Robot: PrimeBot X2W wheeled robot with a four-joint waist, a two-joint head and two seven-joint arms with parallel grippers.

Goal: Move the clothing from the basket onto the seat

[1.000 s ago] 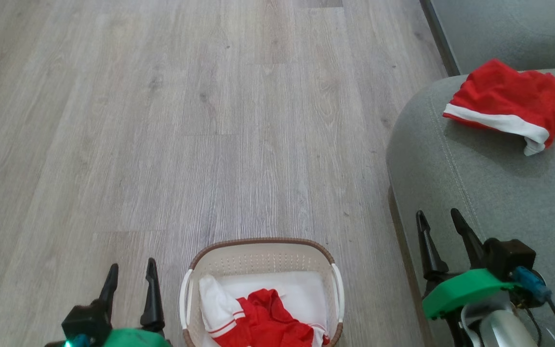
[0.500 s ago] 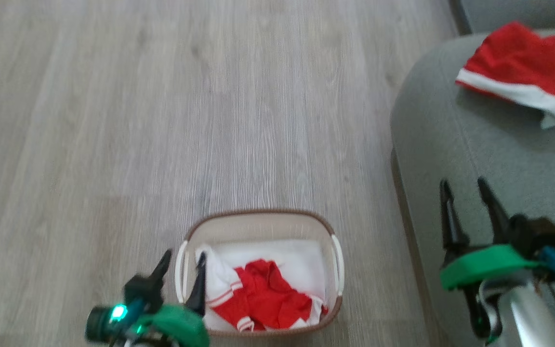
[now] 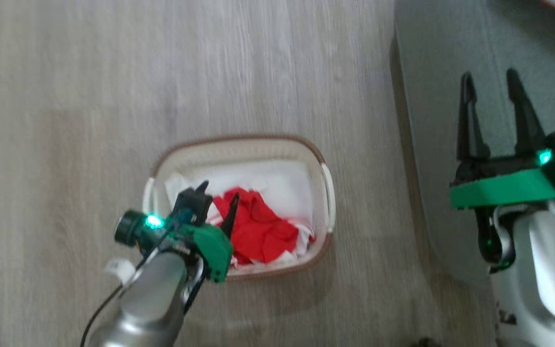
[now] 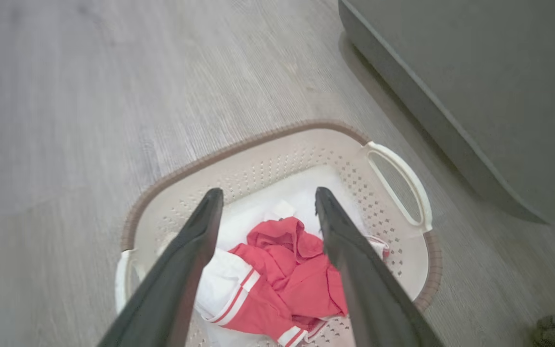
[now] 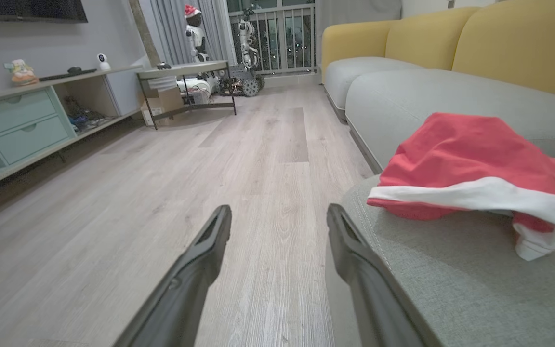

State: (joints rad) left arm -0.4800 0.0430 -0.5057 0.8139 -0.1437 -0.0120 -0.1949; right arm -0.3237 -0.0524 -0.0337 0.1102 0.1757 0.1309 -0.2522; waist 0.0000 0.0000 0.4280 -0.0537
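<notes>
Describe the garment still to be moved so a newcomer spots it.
Beside the grey seat, a cream basket stands on the wood floor. In it lies crumpled red clothing with white stripes; the other red garment lies on the seat.

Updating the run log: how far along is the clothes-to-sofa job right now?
Done: one red garment lies on the seat. In hand: nothing gripped; the left gripper is open over the basket, pointing at the red-and-white clothing inside. The right gripper is open and empty by the seat. Left: grasp that pile, carry it over, release it on the seat.
</notes>
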